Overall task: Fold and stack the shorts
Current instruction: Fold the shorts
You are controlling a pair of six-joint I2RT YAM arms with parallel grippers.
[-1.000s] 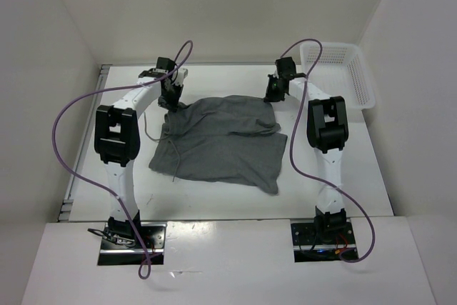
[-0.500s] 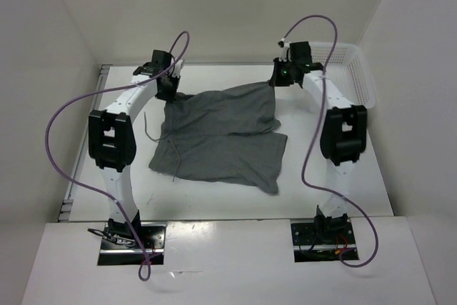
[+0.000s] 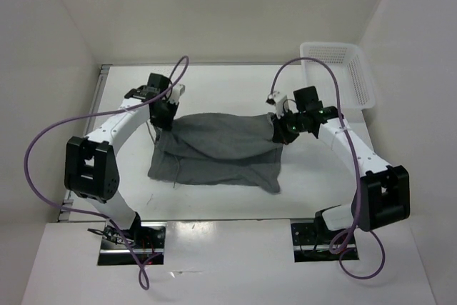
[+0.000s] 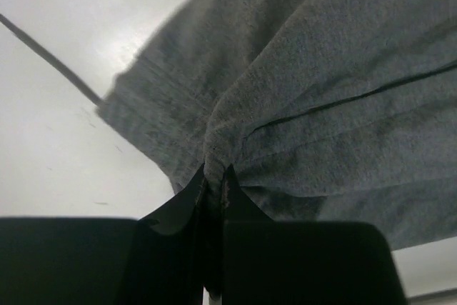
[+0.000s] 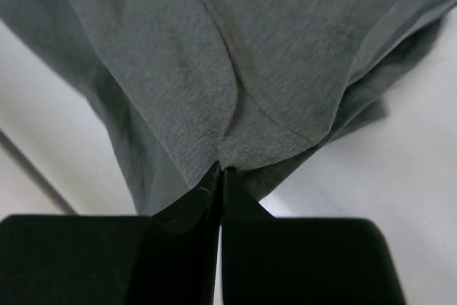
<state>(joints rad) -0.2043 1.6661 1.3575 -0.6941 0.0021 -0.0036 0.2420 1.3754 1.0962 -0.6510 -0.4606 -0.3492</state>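
Both arms have swung toward the near side since a second ago, drawing the far edge of the shorts (image 3: 214, 151) up and over; the rest lies spread mid-tabletop (image 3: 214, 91). Each pinch takes only a small tuck of cloth, so a hard tug could slip a corner free, and uneven travel would skew the fold. Left arm (image 3: 118, 123) bows out wide, right arm (image 3: 350, 144) does too; left jaws and right jaws each clamp the shorts' lifted edge
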